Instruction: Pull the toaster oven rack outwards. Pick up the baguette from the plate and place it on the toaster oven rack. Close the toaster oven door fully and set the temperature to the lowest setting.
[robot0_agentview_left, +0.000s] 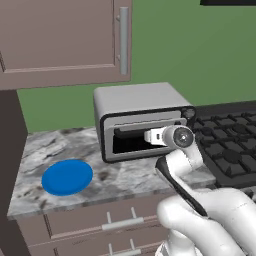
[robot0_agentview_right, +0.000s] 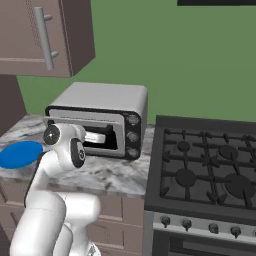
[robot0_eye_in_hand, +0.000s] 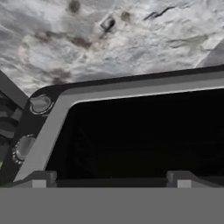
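My arm (robot0_agentview_left: 200, 200) at lower right is glossy white, rounded segments split by dark seams, with a grey round joint cap (robot0_agentview_left: 183, 137).

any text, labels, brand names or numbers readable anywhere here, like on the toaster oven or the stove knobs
None: no readable word, number, brand or sign in any view.
Toaster oven: plain silver casing; its knobs carry no legible marks.
Stove: no printing can be made out on its front knobs.
Plate: plain blue.
Upper cabinet: blank door.
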